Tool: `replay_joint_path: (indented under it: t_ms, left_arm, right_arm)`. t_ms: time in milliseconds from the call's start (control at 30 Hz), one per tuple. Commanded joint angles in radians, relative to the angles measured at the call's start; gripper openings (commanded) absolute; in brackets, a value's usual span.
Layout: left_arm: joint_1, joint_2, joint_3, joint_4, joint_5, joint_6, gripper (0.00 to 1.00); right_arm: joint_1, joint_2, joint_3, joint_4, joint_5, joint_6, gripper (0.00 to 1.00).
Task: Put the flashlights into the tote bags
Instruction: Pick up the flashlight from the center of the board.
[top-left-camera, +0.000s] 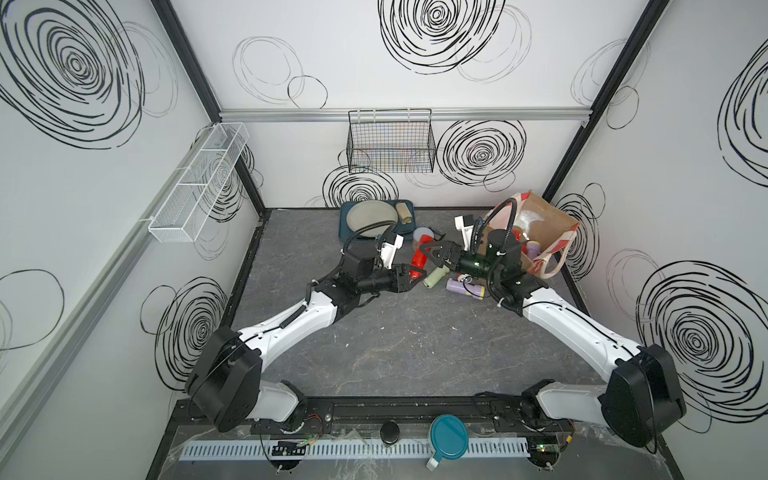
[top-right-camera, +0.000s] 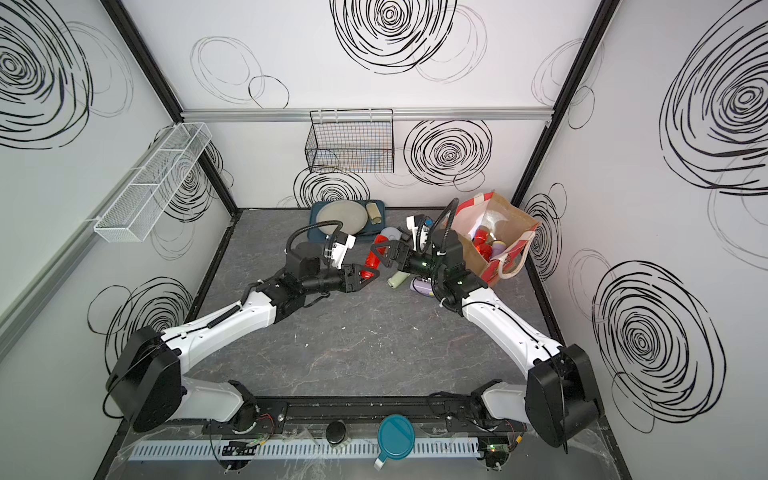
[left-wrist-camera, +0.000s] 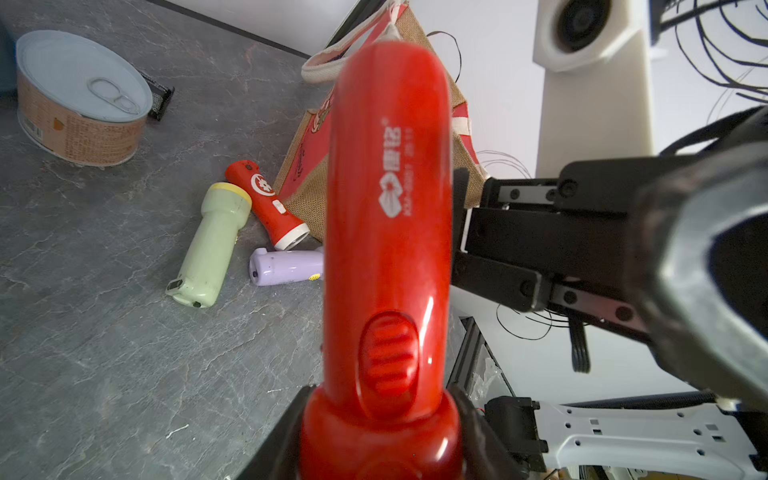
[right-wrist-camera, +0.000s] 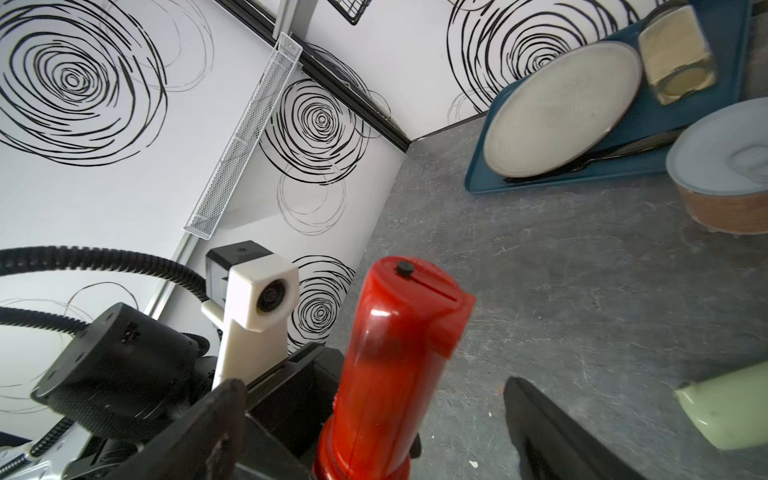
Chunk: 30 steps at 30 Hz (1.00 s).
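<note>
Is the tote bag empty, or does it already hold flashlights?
Not empty. The tote bag stands open; red and lilac flashlights show inside it in both top views.

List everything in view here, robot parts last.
held flashlight: one, red, off the table
green flashlight: one, pale, table
small flashlight: one, red, beside bag
lilac flashlight: at least one, table
bagged flashlights: several, red and lilac
tote bag: one, brown, back right
tin: one, orange, table
tray: one, blue, back
plate: one, grey, on tray
cylinder: one, beige, on tray
basket: one, black, back wall
shelf: one, white, left wall
lid: one, teal, front
left gripper: shut on held flashlight
right gripper: open, astride its handle
</note>
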Motion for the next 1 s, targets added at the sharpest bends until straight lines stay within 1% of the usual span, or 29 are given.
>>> replay_joint_path:
  t_ms: [0, 133, 333, 433, 667, 867, 967]
  left_arm:
    - [-0.002, -0.037, 0.022, 0.091, 0.017, -0.012, 0.00]
    - [-0.007, -0.041, 0.021, 0.098, 0.015, -0.018, 0.00]
    - [-0.010, -0.041, 0.023, 0.106, 0.013, -0.025, 0.00]
    - [-0.011, -0.042, 0.020, 0.111, 0.012, -0.029, 0.00]
    - [-0.013, -0.047, 0.010, 0.114, 0.013, -0.031, 0.00]
    - [-0.013, -0.045, 0.011, 0.115, 0.013, -0.031, 0.00]
    - [-0.013, -0.043, 0.011, 0.114, 0.014, -0.027, 0.00]
  right_arm:
    - [0.022, 0.025, -0.004, 0.095, 0.016, 0.066, 1.00]
    - [0.034, 0.050, -0.004, 0.145, 0.033, 0.097, 0.99]
    - [0.037, 0.072, 0.012, 0.142, 0.028, 0.100, 0.92]
    - [0.042, 0.068, 0.004, 0.149, 0.039, 0.104, 0.85]
    - [0.045, 0.079, 0.007, 0.154, 0.045, 0.106, 0.74]
    - [0.050, 0.099, 0.019, 0.157, 0.040, 0.112, 0.61]
    - [0.050, 0.104, 0.025, 0.157, 0.041, 0.113, 0.51]
